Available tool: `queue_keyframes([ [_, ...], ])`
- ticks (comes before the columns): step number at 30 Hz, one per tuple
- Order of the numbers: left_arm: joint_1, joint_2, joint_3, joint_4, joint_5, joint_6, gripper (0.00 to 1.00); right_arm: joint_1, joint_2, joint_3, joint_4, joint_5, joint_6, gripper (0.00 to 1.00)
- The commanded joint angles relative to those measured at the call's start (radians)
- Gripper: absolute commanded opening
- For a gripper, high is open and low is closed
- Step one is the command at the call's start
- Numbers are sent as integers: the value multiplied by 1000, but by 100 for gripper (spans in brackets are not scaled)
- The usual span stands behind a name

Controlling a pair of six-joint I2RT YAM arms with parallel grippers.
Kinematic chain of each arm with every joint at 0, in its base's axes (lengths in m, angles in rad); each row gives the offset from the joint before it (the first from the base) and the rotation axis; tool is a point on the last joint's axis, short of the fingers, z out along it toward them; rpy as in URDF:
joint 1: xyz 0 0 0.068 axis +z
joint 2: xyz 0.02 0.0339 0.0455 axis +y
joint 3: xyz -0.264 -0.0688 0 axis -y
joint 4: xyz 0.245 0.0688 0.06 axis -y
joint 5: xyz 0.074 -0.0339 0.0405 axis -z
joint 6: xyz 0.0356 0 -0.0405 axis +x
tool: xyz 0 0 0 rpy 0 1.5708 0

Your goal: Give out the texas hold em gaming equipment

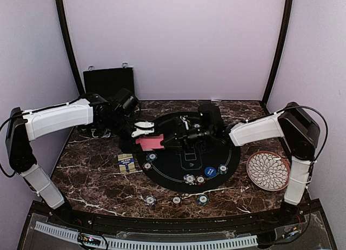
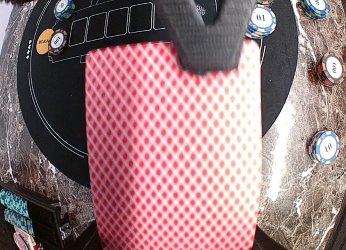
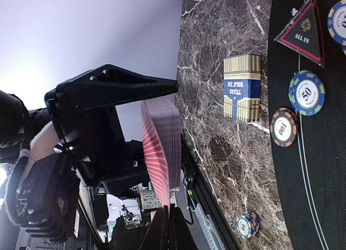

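Chips (image 1: 189,178) on mat (image 1: 167,177); card box (image 1: 126,163) left, seemingly apart

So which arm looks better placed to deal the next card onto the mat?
The right. The left tool is busy clamping the cards aloft, while the right tool pinches their edge, seemingly ready to draw one off.

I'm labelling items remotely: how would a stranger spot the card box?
Find the round black mat on the marble table. Just off its left edge lies the card box. Unlike the round chips nearby, it is rectangular, cream-striped with a blue label.
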Motion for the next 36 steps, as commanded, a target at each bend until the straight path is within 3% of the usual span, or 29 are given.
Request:
queue_keyframes([
  [1, 11, -49, -14, -25, 5, -6, 12, -42, -68, -41, 21, 3, -27, 0],
  [20, 33, -73, -34, -34, -1, -6, 6, -143, -66, -67, -30, -3, -88, 0],
  [36, 33, -96, -35, -44, 21, -15, 3, -119, 197, 222, -160, 37, -158, 0],
])
